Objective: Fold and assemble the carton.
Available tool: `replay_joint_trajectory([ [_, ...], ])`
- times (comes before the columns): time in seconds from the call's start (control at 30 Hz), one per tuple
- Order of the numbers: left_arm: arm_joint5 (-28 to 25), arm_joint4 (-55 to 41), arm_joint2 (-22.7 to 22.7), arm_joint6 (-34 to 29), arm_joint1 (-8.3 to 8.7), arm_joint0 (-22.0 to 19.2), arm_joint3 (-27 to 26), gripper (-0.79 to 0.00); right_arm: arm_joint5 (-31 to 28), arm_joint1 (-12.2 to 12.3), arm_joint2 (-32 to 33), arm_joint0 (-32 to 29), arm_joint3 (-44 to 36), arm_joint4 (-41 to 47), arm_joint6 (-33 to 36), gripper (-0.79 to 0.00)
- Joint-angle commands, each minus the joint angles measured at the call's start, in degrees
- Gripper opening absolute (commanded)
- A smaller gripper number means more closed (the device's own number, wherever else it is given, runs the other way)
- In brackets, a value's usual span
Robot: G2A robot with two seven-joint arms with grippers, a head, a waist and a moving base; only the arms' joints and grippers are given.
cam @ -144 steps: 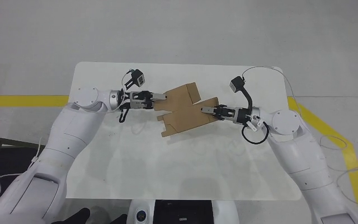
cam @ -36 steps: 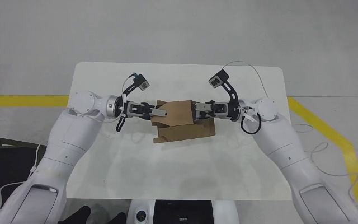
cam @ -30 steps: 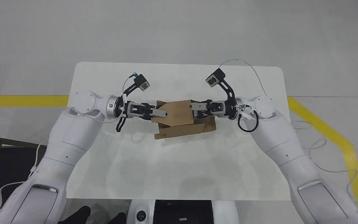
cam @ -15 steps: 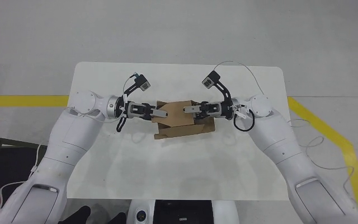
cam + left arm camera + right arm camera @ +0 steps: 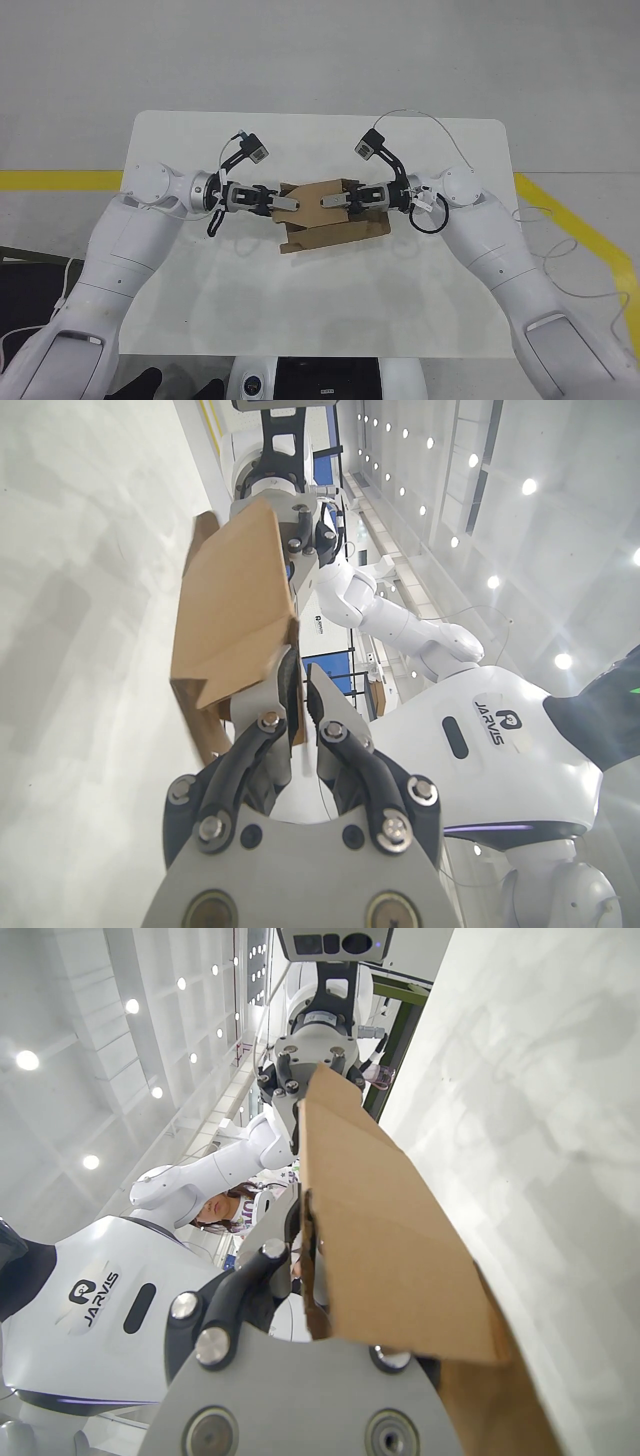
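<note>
A brown carton point(image 5: 340, 228), partly folded, hangs over the middle of the white table point(image 5: 200, 290) between both arms. My left gripper point(image 5: 288, 201) is slightly open at the carton's left edge; the left wrist view has the cardboard point(image 5: 230, 600) between its fingertips point(image 5: 287, 672) with a gap. My right gripper point(image 5: 337, 200) reaches in over the top panel from the right and is shut on it. In the right wrist view the carton point(image 5: 380, 1248) hides one finger, and the other finger point(image 5: 280, 1223) presses against the panel's edge. The two grippers face each other closely.
The table surface around the carton is bare. A thin cable point(image 5: 430, 115) loops above the right arm. Yellow floor tape point(image 5: 60, 180) runs past the table's left and right sides.
The right gripper slid left along the carton's top toward the left gripper, and the carton folded up more. The left arm moved too.
</note>
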Motion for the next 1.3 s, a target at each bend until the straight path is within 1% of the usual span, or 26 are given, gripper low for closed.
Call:
replay_joint_trajectory([
  [0.0, 0.0, 0.0, -0.1, 0.0, 0.03, 0.0, 0.0, -0.588, 0.1, 0.0, 0.1, 0.0, 0.0, -0.2, 0.0, -0.785],
  [0.07, 0.1, -0.1, -0.3, -0.1, 0.07, 0.1, -0.1, -0.431, 0.2, -0.1, 0.2, 0.1, 0.0, -0.6, 0.1, -0.785],
  [0.13, 0.2, -0.5, -0.4, -0.2, 0.10, 0.2, -0.2, -0.031, 0.4, -0.1, 0.2, 0.1, -0.1, -1.2, 0.0, -0.785],
  [0.17, 0.4, -0.9, -0.6, -0.4, 0.10, 0.2, -0.2, 0.000, 0.4, -0.1, 0.2, 0.2, -0.1, -1.7, -0.2, -0.785],
  [0.43, 4.5, -7.1, -1.7, -3.1, 0.09, 0.4, -1.0, 0.000, 0.8, -0.2, 0.4, 0.4, -1.1, -5.3, -2.9, -0.785],
  [0.73, 8.9, -13.2, -2.9, -3.1, 0.73, 2.0, -5.5, 0.000, 1.7, -0.3, 0.5, -0.6, -3.6, -8.2, -6.9, -0.785],
  [0.87, 9.0, -13.5, -3.0, -3.1, 0.99, 2.6, -6.6, 0.000, 2.1, -0.5, 0.3, -1.1, -5.2, -9.0, -8.0, -0.785],
  [1.27, 8.1, -10.4, -2.0, -0.9, 0.52, 2.3, -5.7, 0.000, 3.2, -0.9, -0.2, -1.7, -8.0, -10.7, -9.4, -0.785],
])
